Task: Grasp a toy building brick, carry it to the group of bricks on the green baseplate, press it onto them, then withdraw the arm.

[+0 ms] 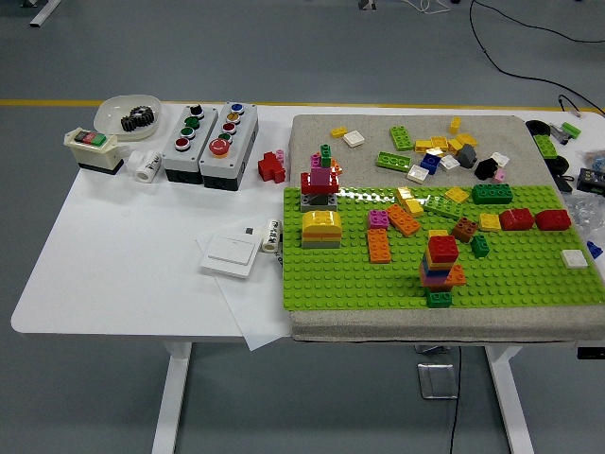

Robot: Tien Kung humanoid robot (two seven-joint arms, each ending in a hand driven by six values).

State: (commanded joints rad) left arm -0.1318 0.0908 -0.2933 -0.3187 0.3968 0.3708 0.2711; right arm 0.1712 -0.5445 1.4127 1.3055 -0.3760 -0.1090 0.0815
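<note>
A green baseplate (529, 274) lies on a grey mat on the right half of the white table. On it stand a stack of bricks with a red brick on top (440, 260), a yellow-on-grey block (321, 228), a red and pink tower (320, 183), an orange brick (379, 245) and two red bricks (534, 219) at the right. Loose bricks (430, 151) lie scattered on the mat behind the plate. Neither of my hands is in view.
Two grey button boxes (208, 134), a white bowl with a black gear (132, 114), a small switch box (93, 148), a red piece (272, 167) and a white wall switch on paper (230, 255) sit on the left. Black items lie at the right edge (567, 151).
</note>
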